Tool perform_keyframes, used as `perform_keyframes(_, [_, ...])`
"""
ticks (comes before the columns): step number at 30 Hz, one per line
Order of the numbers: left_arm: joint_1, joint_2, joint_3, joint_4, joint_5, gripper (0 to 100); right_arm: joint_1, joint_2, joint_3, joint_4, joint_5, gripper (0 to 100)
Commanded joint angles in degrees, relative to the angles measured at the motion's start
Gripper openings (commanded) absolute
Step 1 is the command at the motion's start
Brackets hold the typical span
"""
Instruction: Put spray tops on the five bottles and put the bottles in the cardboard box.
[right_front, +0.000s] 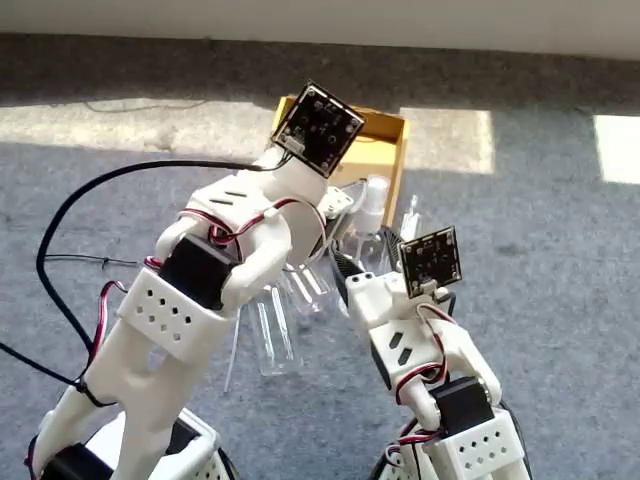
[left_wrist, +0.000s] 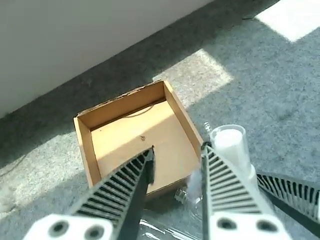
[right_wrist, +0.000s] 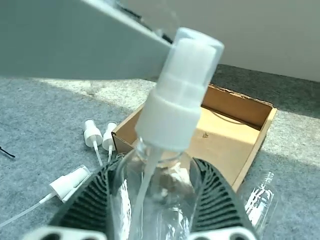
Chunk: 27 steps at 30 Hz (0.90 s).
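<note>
1. The right gripper (right_wrist: 155, 171) clamps a clear bottle (right_wrist: 165, 196) with a white spray top (right_wrist: 180, 92) fitted, near the cardboard box (right_wrist: 240, 107).
2. The left gripper (left_wrist: 177, 150) gapes, holding nothing, above the box's near wall.
3. The right wrist view catches loose spray tops (right_wrist: 94, 134) beside the box.
4. The high view shows more clear bottles (right_front: 275, 325) lying under the left arm.

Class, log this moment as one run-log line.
right gripper: shut on bottle, spray top on | left gripper: open | cardboard box: no bottle inside | loose spray tops: on carpet
</note>
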Motion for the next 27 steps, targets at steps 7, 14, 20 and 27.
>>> perform_keyframes(7, [-1.10, -10.42, -2.59, -0.62, -0.35, 15, 0.57, -0.66, -0.92, -1.27, 4.84, 1.1])
perform_keyframes(14, [0.40, -9.80, -3.47, -4.75, -0.35, 15, 0.48, -0.66, -0.92, -1.27, 5.54, 1.1])
perform_keyframes(20, [1.01, -6.55, -0.75, -0.79, -5.36, 15, 0.66, -0.66, -0.92, -1.27, 5.54, 1.1])
perform_keyframes(27, [1.01, -13.76, 6.46, -0.79, -5.54, 15, 0.84, -0.57, -1.10, -1.27, 5.54, 1.1])
